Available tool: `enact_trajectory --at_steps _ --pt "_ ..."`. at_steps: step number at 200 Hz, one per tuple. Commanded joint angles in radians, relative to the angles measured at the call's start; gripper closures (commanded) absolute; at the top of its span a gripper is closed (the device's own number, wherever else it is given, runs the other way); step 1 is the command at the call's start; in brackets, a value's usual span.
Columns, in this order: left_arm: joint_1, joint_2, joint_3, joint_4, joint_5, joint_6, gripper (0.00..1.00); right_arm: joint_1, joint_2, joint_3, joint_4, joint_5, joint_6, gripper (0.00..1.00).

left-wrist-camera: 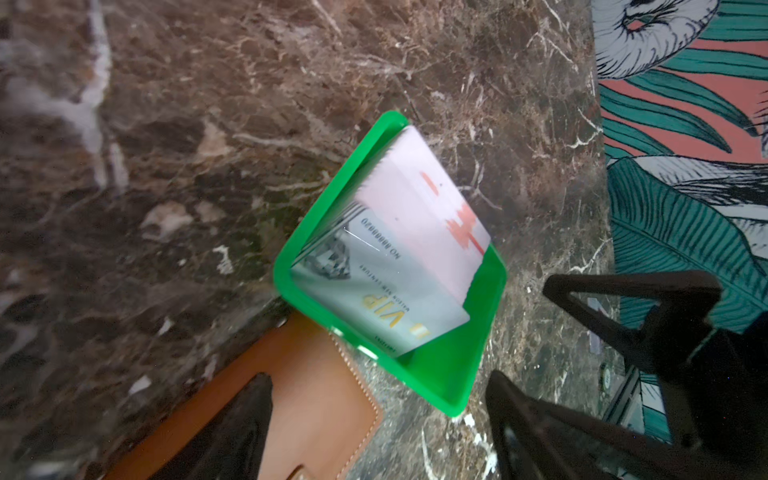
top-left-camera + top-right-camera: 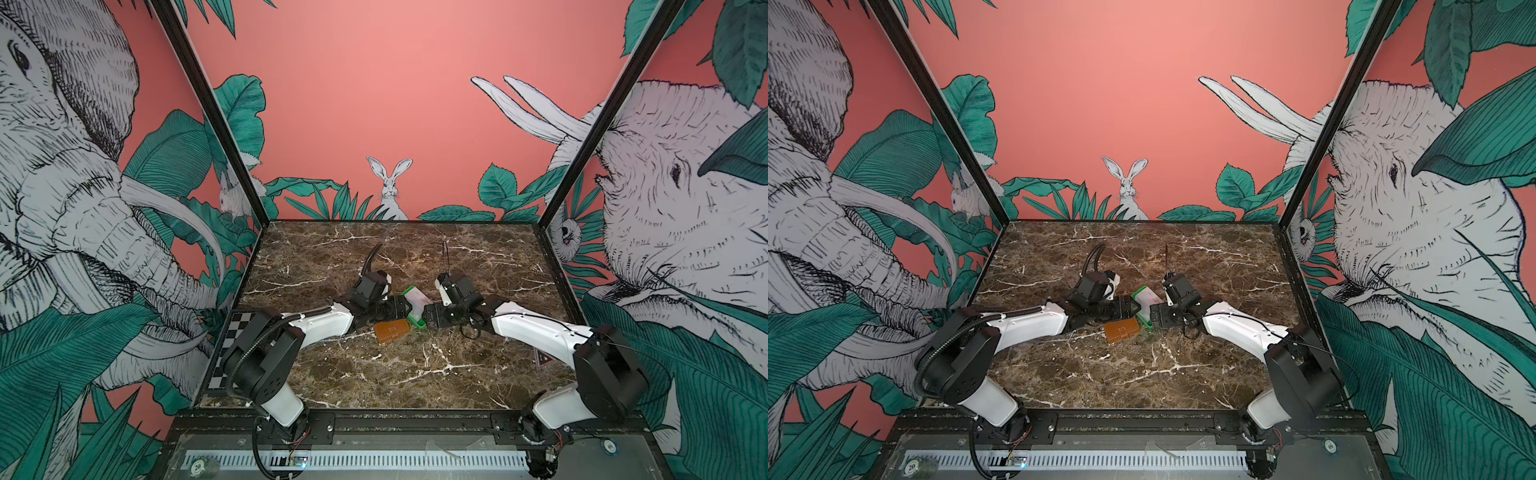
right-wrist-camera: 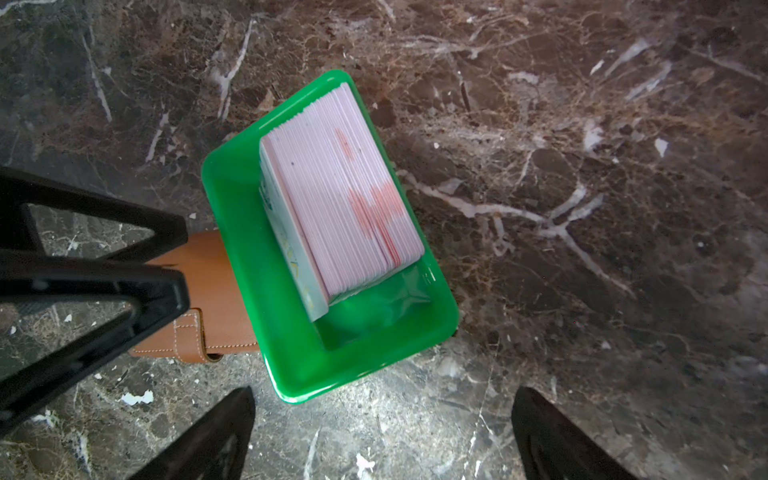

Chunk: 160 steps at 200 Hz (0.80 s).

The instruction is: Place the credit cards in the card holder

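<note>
The credit cards (image 3: pixel 345 199) stand on edge as a thick pale stack with red marks on their edges, inside a bright green tray (image 3: pixel 291 353); the front card (image 1: pixel 386 291) is grey with gold VIP print. The card holder (image 1: pixel 299 395), tan leather with a snap tab and folded shut, lies against the tray's near-left side (image 2: pixel 392 331). My left gripper (image 1: pixel 382 432) is open, one finger (image 1: pixel 249 415) over the holder, the other beyond the tray's corner. My right gripper (image 3: pixel 382 436) is open over bare marble just off the tray's corner. Both grippers (image 2: pixel 399 309) (image 2: pixel 428 316) flank the tray.
The tray (image 2: pixel 1142 307) sits mid-table on brown marble (image 2: pixel 415 374). A checkerboard strip (image 2: pixel 232 345) runs along the table's left edge. Patterned walls close in the left, right and back. The left gripper's fingers (image 3: pixel 104 270) show in the right wrist view, close to the holder.
</note>
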Motion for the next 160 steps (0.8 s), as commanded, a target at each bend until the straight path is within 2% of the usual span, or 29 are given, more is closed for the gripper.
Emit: enact_trajectory --at_steps 1,69,91,108,160 --pt "-0.002 0.037 0.058 0.018 0.04 0.011 0.2 -0.001 -0.035 -0.018 0.022 0.019 0.038 0.06" --pt "-0.005 0.138 0.134 0.058 0.093 -0.007 0.21 -0.001 -0.16 -0.094 -0.037 0.042 0.057 0.07" --pt "-0.01 0.147 0.153 0.046 0.095 0.001 0.21 -0.001 -0.184 -0.112 -0.033 0.003 0.066 0.09" --pt "-0.01 0.126 0.154 -0.012 0.062 0.026 0.21 0.004 -0.198 -0.12 -0.029 -0.038 0.065 0.1" --pt "-0.008 -0.035 0.067 -0.176 -0.046 0.113 0.21 0.032 -0.269 -0.162 -0.016 -0.045 0.096 0.1"
